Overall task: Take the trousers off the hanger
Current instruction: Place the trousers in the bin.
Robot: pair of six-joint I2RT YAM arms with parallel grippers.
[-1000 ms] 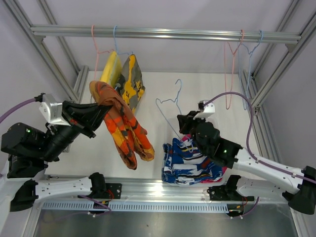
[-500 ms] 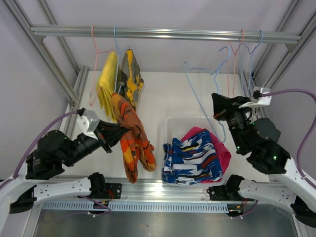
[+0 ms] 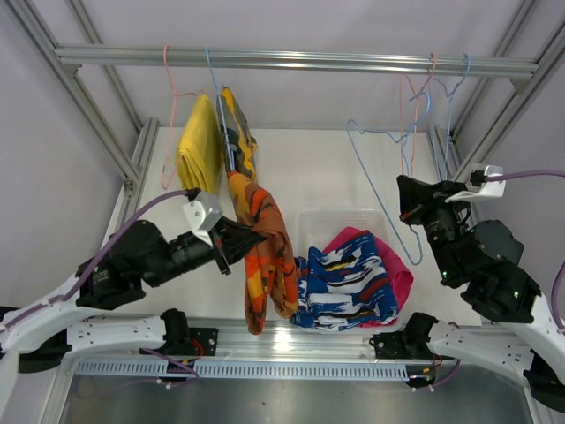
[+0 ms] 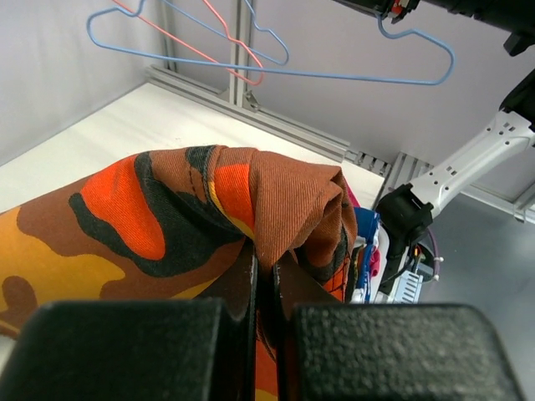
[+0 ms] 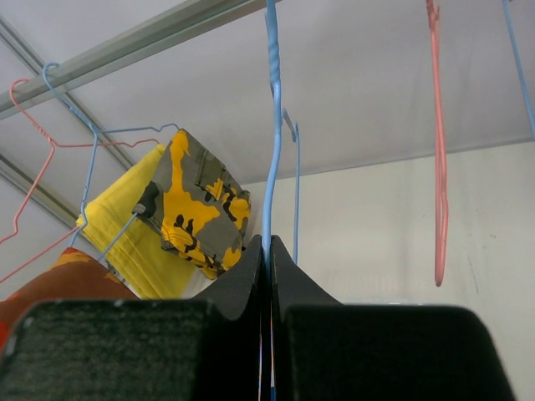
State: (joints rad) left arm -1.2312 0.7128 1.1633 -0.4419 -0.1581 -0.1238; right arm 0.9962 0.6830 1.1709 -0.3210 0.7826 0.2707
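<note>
Now the left gripper (image 4: pixel 266 276), clamped on the orange trousers (image 4: pixel 209 200), is swinging them rightward toward the near pile (image 3: pixel 340 283). The right gripper (image 5: pixel 267 251), pinching an empty hanger (image 5: pixel 272 125), is raising it to the far-right rail (image 3: pixel 309 60). The yellow pair (image 3: pixel 199 146) and olive pair (image 3: pixel 240 132) are waiting far left.

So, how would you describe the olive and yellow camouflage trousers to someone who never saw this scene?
Follow the metal rail across the top to its left end, where two garments hang side by side. The olive-yellow camouflage trousers are the right one. The yellow trousers beside them are plain, and the orange camouflage trousers lower down are orange and brown.
</note>
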